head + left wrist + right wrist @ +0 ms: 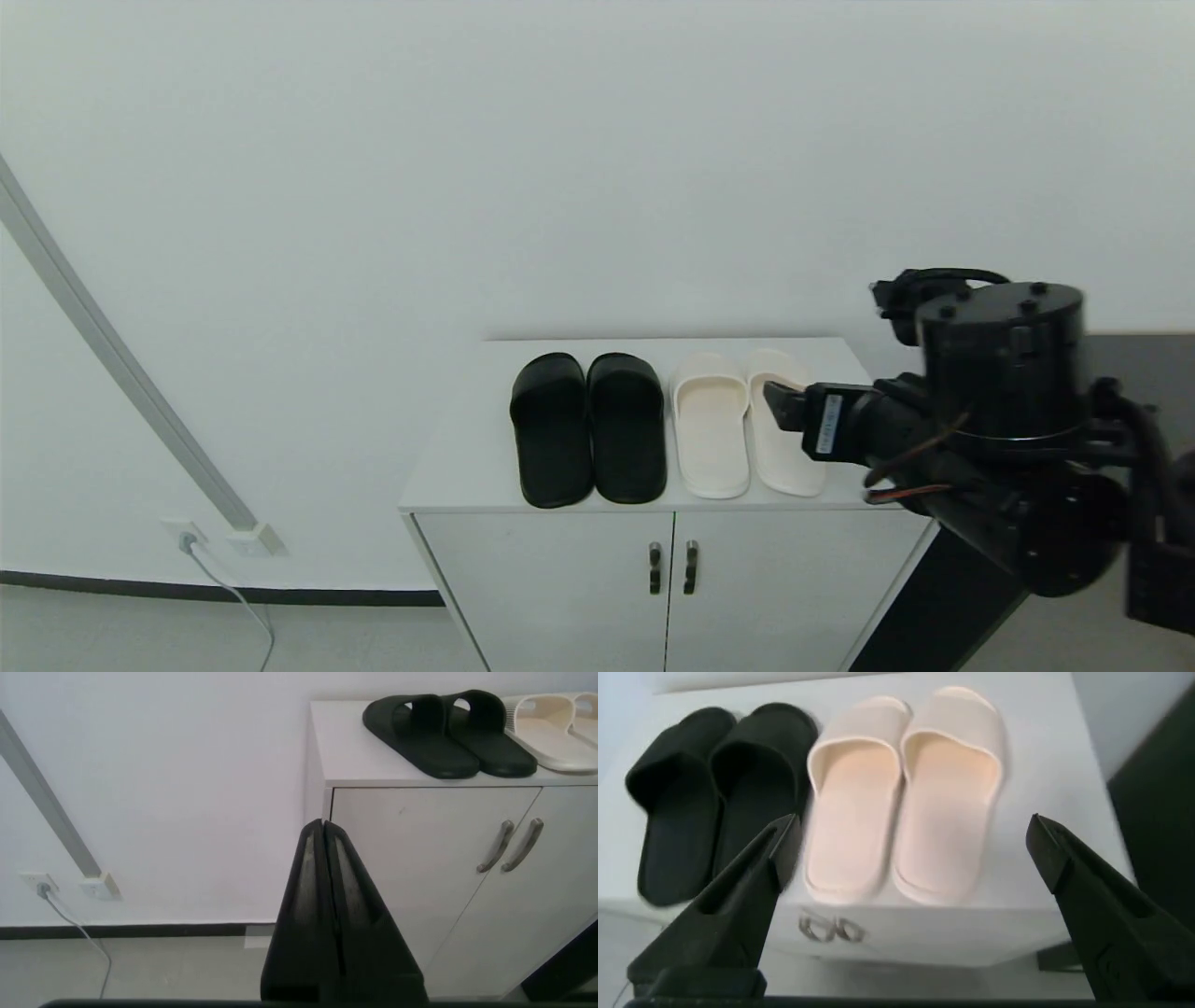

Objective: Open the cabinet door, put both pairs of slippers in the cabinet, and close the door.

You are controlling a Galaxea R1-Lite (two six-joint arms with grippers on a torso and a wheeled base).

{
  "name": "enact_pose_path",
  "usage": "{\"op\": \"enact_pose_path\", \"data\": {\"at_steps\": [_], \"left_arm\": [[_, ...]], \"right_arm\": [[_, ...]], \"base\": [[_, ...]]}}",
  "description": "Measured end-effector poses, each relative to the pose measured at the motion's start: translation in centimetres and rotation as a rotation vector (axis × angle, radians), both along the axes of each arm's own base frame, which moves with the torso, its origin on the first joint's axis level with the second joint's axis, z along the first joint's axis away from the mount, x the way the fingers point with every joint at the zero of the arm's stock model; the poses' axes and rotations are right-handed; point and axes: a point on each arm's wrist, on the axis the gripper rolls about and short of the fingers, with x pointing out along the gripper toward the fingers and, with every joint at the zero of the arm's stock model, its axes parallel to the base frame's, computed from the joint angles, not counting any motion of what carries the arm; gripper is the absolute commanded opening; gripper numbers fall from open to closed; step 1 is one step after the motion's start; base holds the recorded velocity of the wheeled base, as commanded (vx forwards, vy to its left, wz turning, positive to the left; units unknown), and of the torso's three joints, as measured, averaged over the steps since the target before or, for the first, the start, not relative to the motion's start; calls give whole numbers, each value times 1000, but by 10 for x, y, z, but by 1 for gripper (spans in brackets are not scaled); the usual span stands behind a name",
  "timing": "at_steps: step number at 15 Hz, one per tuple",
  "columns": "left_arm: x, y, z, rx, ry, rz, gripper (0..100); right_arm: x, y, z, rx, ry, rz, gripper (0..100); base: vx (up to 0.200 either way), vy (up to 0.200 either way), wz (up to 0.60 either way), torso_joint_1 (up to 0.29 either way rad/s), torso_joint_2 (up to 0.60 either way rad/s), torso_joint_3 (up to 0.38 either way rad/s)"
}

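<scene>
Closest is the right gripper [782, 399], raised at the right end of the cabinet [560, 597], with its tip showing over the outer white slipper in the head view. Its fingers are spread wide and hold nothing; in the right wrist view the dark fingertips [780, 845] stand on either side of the white slippers [747, 425].

Both pairs lie on the cabinet top, side by side in one row with toes toward the wall [597, 168]. The black slippers [588, 429] are on the left and the white pair is just beside them on the right. Each pair's two slippers touch or nearly touch.

Both doors [794, 597] are shut, and the two handles [672, 567] stand upright, close together at the middle seam.

The left gripper [323, 831] hangs low, off the cabinet's left front corner and apart from it. Its fingers are pressed flat together with nothing between them.

Further left, a wall socket [187, 539] sits low on the wall, with a cable [245, 602] trailing from it toward the floor
</scene>
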Motion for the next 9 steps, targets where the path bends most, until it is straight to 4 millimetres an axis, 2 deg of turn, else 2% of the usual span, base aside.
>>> {"op": "enact_pose_path", "data": {"at_steps": [4,9], "left_arm": [[0,0,0,0,0,1,0],[0,0,0,0,0,0,0]], "right_arm": [[34,33,-28,-35,0,-60,100],[70,47,-60,-91,5,-97,100]], "base": [[0,0,0,0,0,0],[0,0,0,0,0,0]]}}
